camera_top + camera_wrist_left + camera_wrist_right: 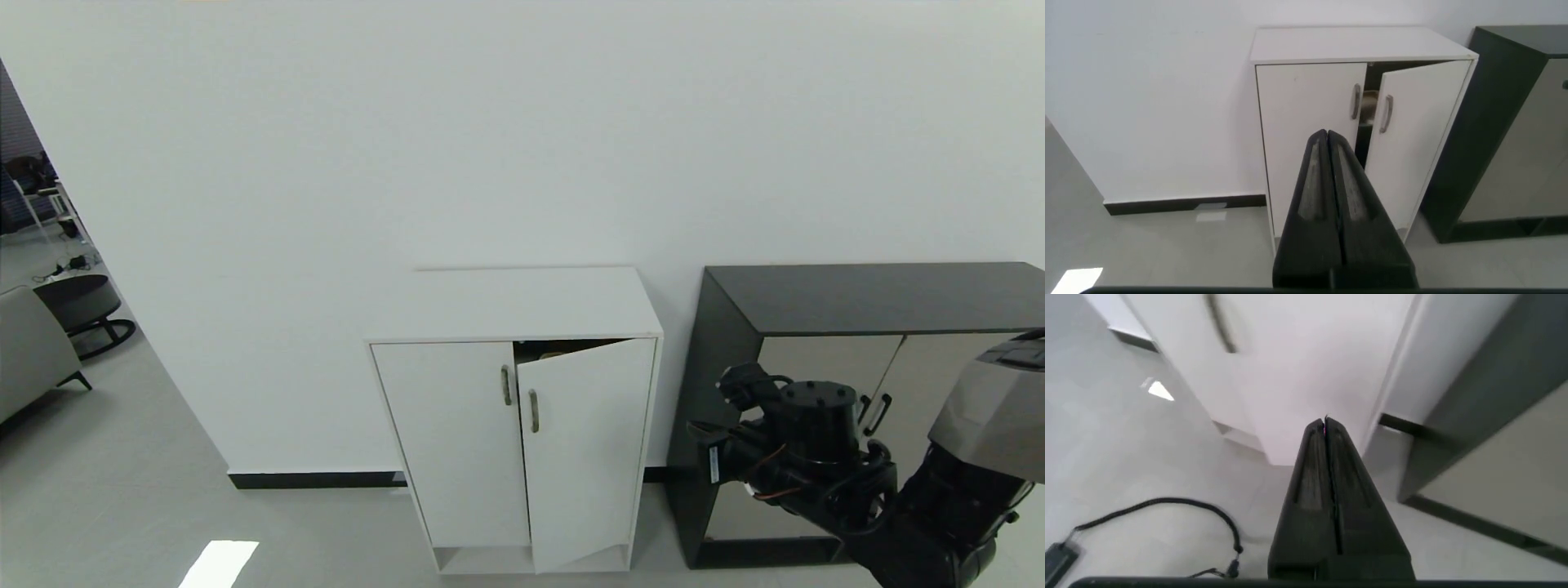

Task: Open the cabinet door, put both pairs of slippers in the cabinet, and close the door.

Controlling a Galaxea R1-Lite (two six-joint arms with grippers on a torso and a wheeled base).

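White cabinet door ajar; floor cable.

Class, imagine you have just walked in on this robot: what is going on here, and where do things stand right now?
A two-armed robot faces a white cabinet that stands against the wall, beside a black cabinet. The white cabinet's right door stands ajar, while its left door is closed. The right gripper is shut, holds nothing and points at the lower part of the ajar door. The left gripper, also shut and empty, is farther back, aimed at the cabinet front.
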